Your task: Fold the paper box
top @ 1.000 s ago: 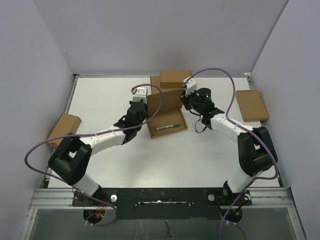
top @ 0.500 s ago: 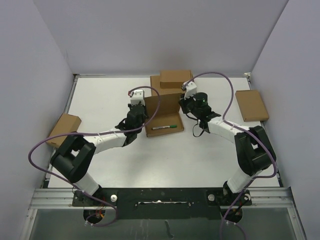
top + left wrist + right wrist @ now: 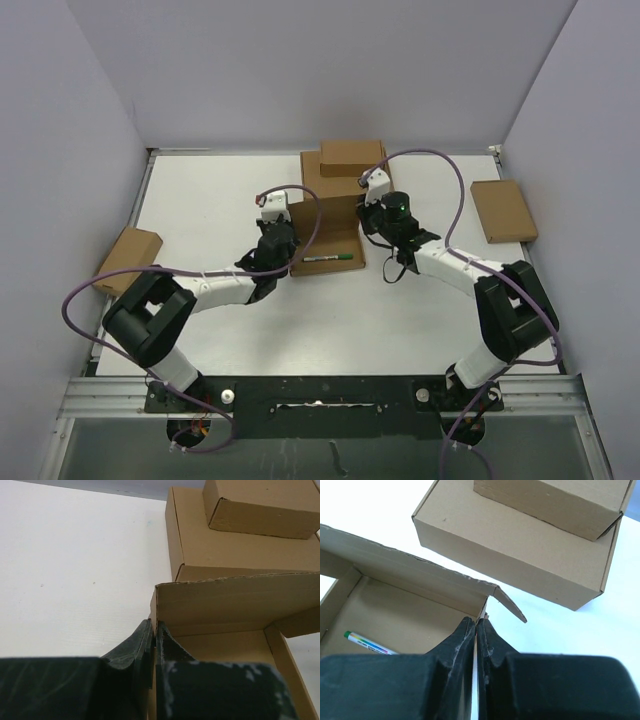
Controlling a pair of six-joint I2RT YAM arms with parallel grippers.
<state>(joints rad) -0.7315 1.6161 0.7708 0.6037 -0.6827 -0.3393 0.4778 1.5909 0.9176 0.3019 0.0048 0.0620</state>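
We see the paper box (image 3: 328, 238) lying open at the middle of the white tabletop (image 3: 200, 200), its rear panel (image 3: 337, 208) standing upright and its tray facing up. The left claw (image 3: 291, 240) is clenched on the left edge of the box's raised lid, with the thin cardboard pinched between both fingers in the left wrist view (image 3: 153, 630). The right claw (image 3: 364, 214) is clamped on the right edge of the box's raised lid, and its fingers meet on the cardboard edge in the right wrist view (image 3: 476, 623). Just beyond that grip, a corner tab (image 3: 510, 605) juts outward from the box. Inside the box, a green-capped marker (image 3: 328, 258) lies along the front wall. Directly behind the box sits a wide cardboard box (image 3: 318, 172) with a smaller box (image 3: 351, 156) stacked on top. Well to the right of the paper box, a flat brown box (image 3: 503, 210) rests at the tabletop's edge. Well to its left, another brown box (image 3: 128, 257) sits at the opposite edge.
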